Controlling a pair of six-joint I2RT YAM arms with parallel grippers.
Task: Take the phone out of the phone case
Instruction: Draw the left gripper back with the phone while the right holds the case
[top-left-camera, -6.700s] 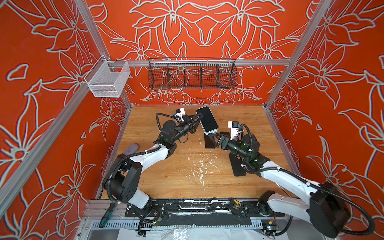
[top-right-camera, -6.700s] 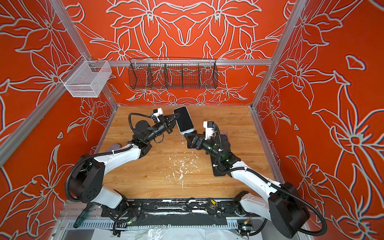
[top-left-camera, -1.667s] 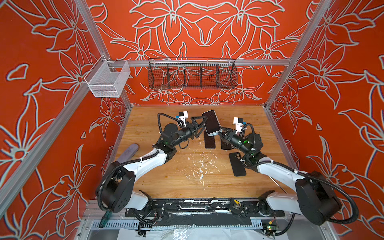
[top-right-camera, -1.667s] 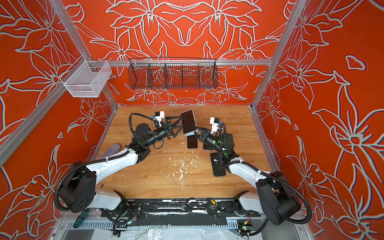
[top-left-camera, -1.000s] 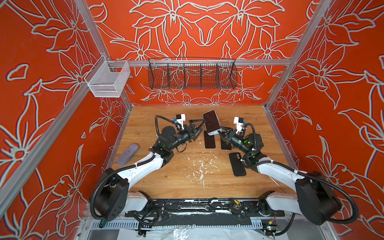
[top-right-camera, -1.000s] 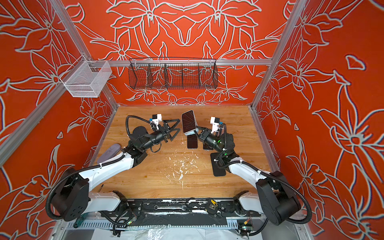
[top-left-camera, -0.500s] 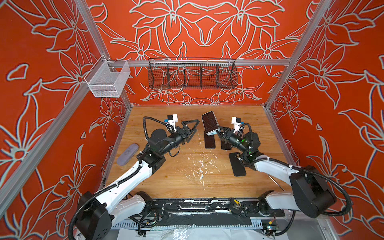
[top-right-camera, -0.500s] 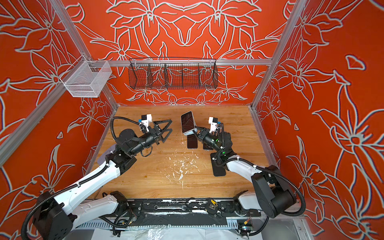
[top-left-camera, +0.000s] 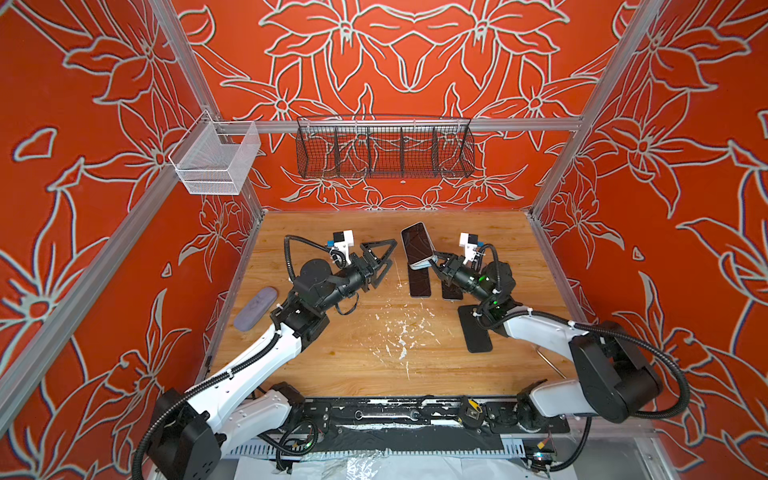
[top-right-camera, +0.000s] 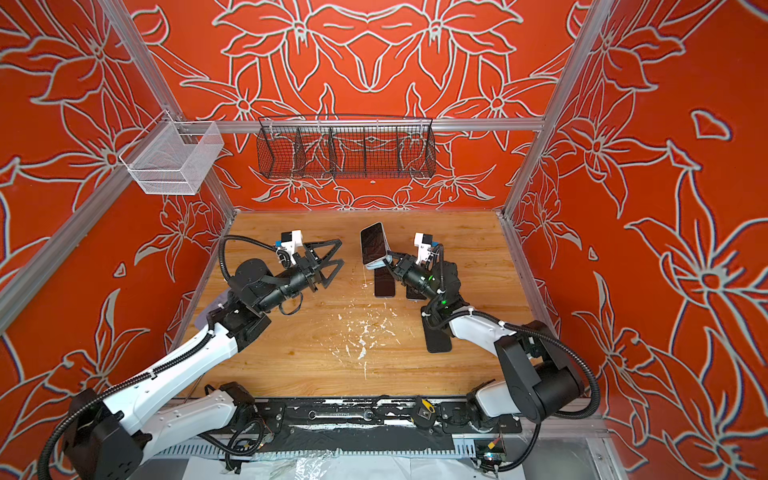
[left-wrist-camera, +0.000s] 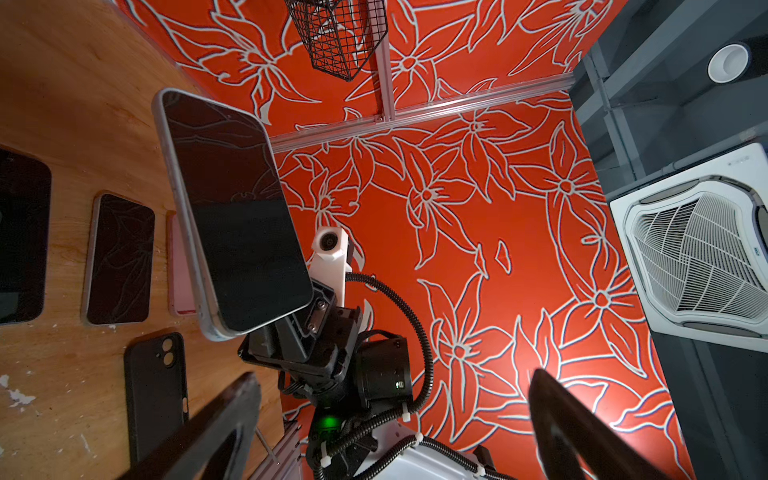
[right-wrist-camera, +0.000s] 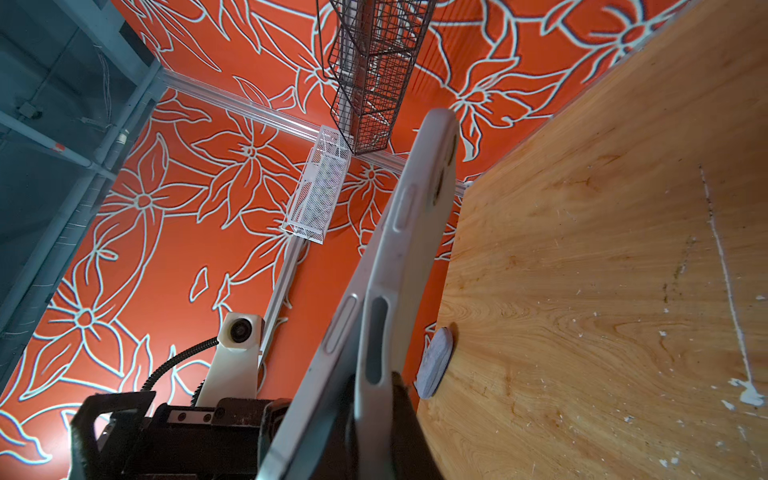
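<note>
phone (top-left-camera: 417, 249): in its pale phone case (right-wrist-camera: 415, 232), held up off the desk (top-left-camera: 374, 357) | right gripper (top-left-camera: 434, 260): squeezed tight on its bottom end, so the screen faces the other arm | left gripper (top-left-camera: 390, 253): wide apart, empty, just beside, likely ready to pull

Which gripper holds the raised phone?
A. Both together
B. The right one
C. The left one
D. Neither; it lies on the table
B: the right gripper is shut on the lower end of the phone, which is held above the table, while the left gripper stands open and apart from it.
</note>
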